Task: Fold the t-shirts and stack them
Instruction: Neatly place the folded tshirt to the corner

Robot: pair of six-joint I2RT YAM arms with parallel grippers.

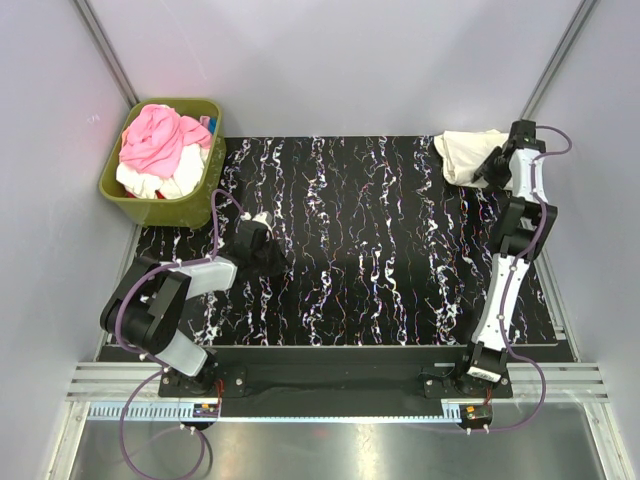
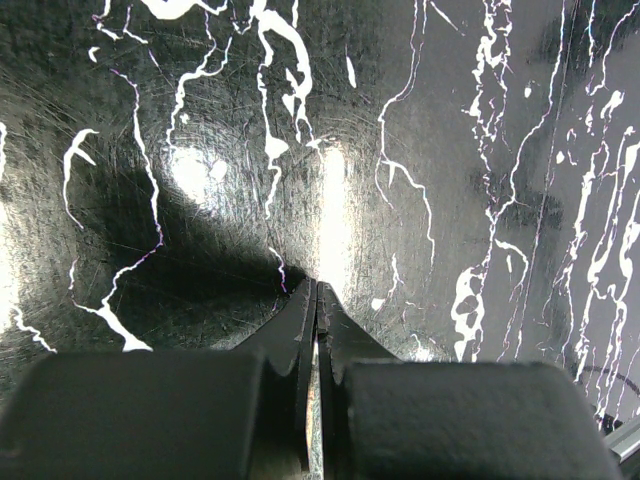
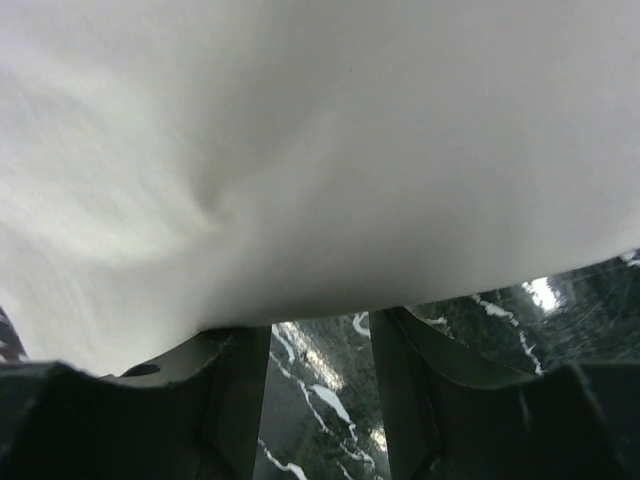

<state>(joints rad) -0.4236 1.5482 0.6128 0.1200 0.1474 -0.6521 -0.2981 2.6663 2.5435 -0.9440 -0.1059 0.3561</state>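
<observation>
One cream t-shirt (image 1: 468, 152) is laid folded at the upper right of the desk (image 1: 380, 250), apparently to start the stack; the right fingers (image 3: 235, 400) are parted at its edge, nothing held; the left fingers (image 2: 300, 330) are shut, empty.

Olive-green basket (image 1: 165, 210) beside far-left table corner, black white-veined tabletop (image 1: 380, 230)

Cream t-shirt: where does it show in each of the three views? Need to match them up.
Top external: cream t-shirt lies at the table's far right corner.
Left wrist: not in view.
Right wrist: cream t-shirt fills the upper part of the picture, close up.
Shared landmark: the black tabletop with white veins shows in all three views.
</observation>
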